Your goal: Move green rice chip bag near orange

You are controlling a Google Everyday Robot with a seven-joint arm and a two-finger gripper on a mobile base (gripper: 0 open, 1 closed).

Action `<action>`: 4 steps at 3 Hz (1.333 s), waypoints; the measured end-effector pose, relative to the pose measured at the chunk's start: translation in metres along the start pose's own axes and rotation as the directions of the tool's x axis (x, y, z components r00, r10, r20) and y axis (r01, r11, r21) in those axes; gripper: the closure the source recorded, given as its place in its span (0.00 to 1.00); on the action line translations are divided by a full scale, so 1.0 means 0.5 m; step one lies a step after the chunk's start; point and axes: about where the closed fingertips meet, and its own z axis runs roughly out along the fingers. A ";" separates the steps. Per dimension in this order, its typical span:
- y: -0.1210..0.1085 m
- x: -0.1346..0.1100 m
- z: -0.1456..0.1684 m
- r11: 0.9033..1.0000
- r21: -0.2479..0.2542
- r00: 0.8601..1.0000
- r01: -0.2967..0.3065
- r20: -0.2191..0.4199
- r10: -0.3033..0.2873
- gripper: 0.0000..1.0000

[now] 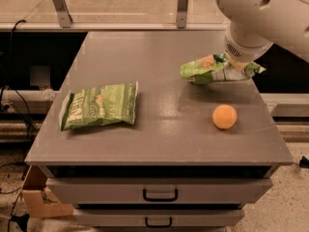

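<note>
The green rice chip bag [207, 69] is crinkled and bright green, held lifted above the right rear part of the grey cabinet top [159, 129]. My gripper [233, 71] is shut on the bag's right end, under the white arm [256, 18] that comes in from the upper right. The orange [224, 116] is a small round fruit resting on the top, in front of and slightly right of the bag, apart from it.
A paler, flat green bag [100, 106] lies on the left side of the top. Two metal posts [182, 4] stand at the back edge. Drawers with handles [160, 195] are below the front edge. A cardboard box [38, 197] sits on the floor at left.
</note>
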 end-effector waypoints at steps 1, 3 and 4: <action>0.010 0.014 -0.005 1.000 -0.018 1.000 -0.012 -0.015 0.012 1.00; 0.042 0.067 0.001 0.995 -0.071 0.997 -0.070 -0.040 0.067 1.00; 0.053 0.085 0.003 0.992 -0.087 0.995 -0.088 -0.048 0.084 1.00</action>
